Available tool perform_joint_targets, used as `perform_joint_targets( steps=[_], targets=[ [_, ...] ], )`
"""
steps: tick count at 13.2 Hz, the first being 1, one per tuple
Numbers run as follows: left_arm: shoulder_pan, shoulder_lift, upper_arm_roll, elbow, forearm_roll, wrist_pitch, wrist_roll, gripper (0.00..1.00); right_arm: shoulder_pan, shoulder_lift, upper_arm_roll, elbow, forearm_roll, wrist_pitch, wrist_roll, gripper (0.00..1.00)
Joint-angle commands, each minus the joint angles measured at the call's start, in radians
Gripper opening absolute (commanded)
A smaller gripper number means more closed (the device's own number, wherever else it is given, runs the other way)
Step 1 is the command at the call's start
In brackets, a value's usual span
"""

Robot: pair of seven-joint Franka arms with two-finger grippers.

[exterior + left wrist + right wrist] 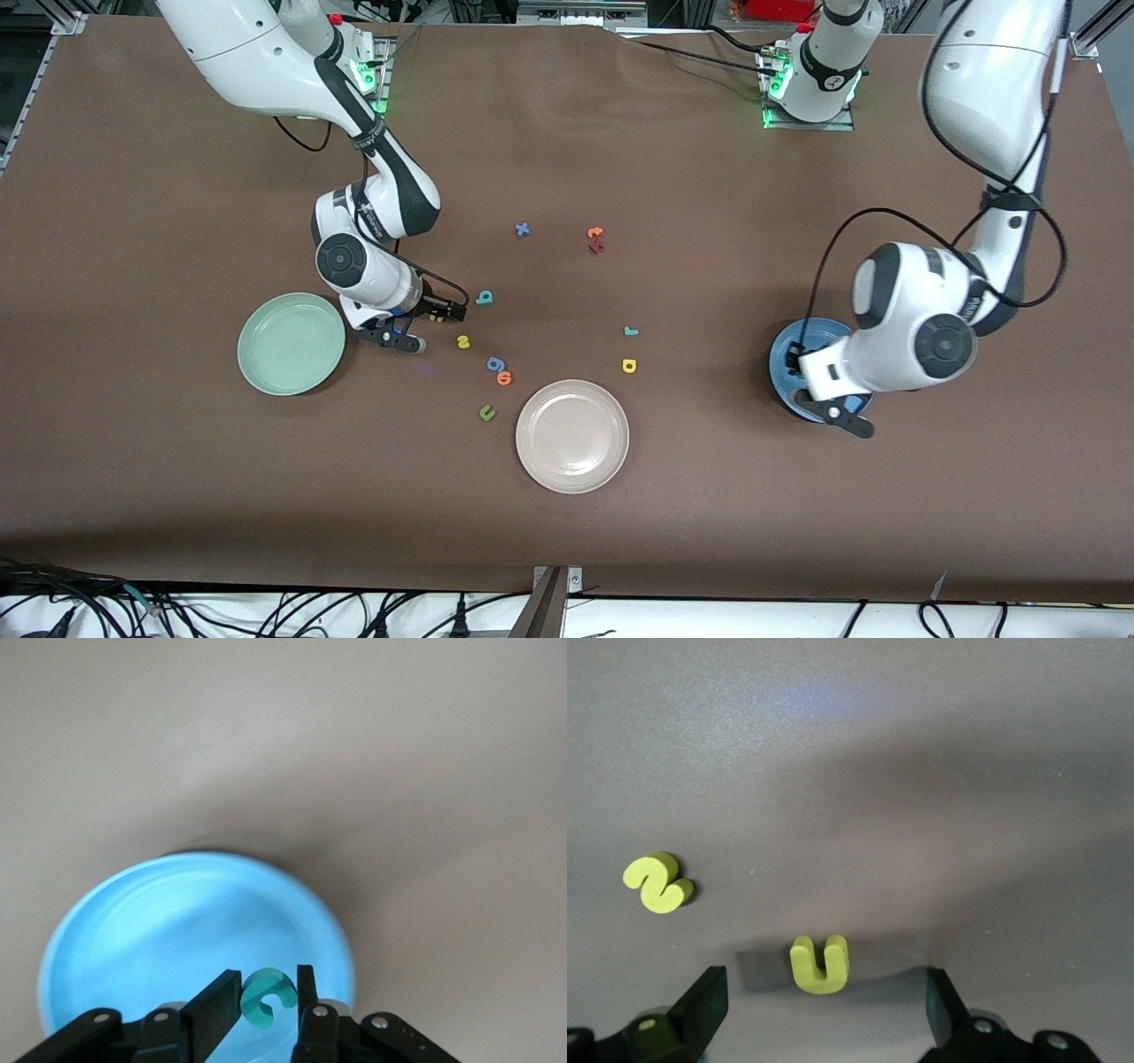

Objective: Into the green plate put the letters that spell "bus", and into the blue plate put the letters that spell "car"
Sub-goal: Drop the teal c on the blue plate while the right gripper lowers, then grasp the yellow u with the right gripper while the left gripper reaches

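Over the blue plate: your left gripper [268, 997] hangs from a bent arm, wrist tipped down, fingers clenched on the teal "c" [267, 997].
Blue plate [788, 350]: at the left arm's end of the table, mostly hidden under the wrist in the front view.
Right gripper [824, 1001]: low over the table just beside the green plate [291, 343], jaws spread wide around the yellow "u" [820, 963], not touching it.
Right wrist view only: you see the "u" lying flat between the fingers, the yellow "2" [656, 882] near it.
Left wrist view only: you see the "c" pinched above the plate's floor.
Front view only: teal "b" [484, 298], teal "r" [630, 331], yellow "a" [629, 365], all loose on the table.
Surface: brown table [709, 496]; beige plate [572, 435] nearest the front camera.
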Motion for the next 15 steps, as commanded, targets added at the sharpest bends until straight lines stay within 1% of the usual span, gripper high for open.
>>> perform_joint_targets(
  steps=[1,2,3,5,6,7,9,11,13,14,15],
  targets=[
    [0.02,0.01,-0.011,-0.013,0.018,-0.004,0.052,0.75,0.01,0.012,-0.002,0.02,0.015,0.008,0.007,0.79],
    [0.015,0.01,-0.012,-0.013,0.018,-0.004,0.052,1.0,0.01,0.012,-0.002,0.018,0.013,0.008,0.007,0.71],
    [0.009,0.01,-0.012,-0.013,0.018,-0.004,0.051,1.0,0.01,0.012,-0.002,0.02,0.01,0.008,0.007,0.65],
    [-0.002,0.007,-0.025,-0.01,0.017,-0.004,0.037,1.0,0.01,0.012,-0.003,0.02,0.009,0.008,0.007,0.65],
    [-0.028,0.007,-0.028,-0.005,0.014,-0.002,0.026,1.0,0.01,0.013,-0.003,0.018,0.009,0.01,0.007,0.65],
    [-0.055,0.004,-0.028,0.0,0.006,-0.002,-0.019,1.0,0.01,0.012,-0.005,0.018,0.009,0.01,0.007,0.62],
    [-0.126,0.007,-0.029,0.023,0.006,-0.002,-0.181,1.0,0.01,0.013,-0.005,0.02,0.007,0.011,0.007,0.51],
    [-0.204,0.012,-0.028,0.024,0.009,0.034,-0.312,1.0,0.01,0.016,-0.005,0.018,0.006,0.022,0.007,0.46],
    [-0.275,0.033,-0.028,0.024,0.015,0.097,-0.426,1.0,0.01,0.018,-0.005,0.018,0.006,0.025,0.006,0.29],
    [-0.308,0.048,-0.028,0.024,0.015,0.137,-0.457,1.0,0.01,0.018,-0.005,0.02,0.006,0.025,0.006,0.19],
    [-0.342,0.061,-0.028,0.023,0.012,0.172,-0.477,1.0,0.01,0.018,-0.005,0.02,0.001,0.025,0.004,0.11]
  ],
)
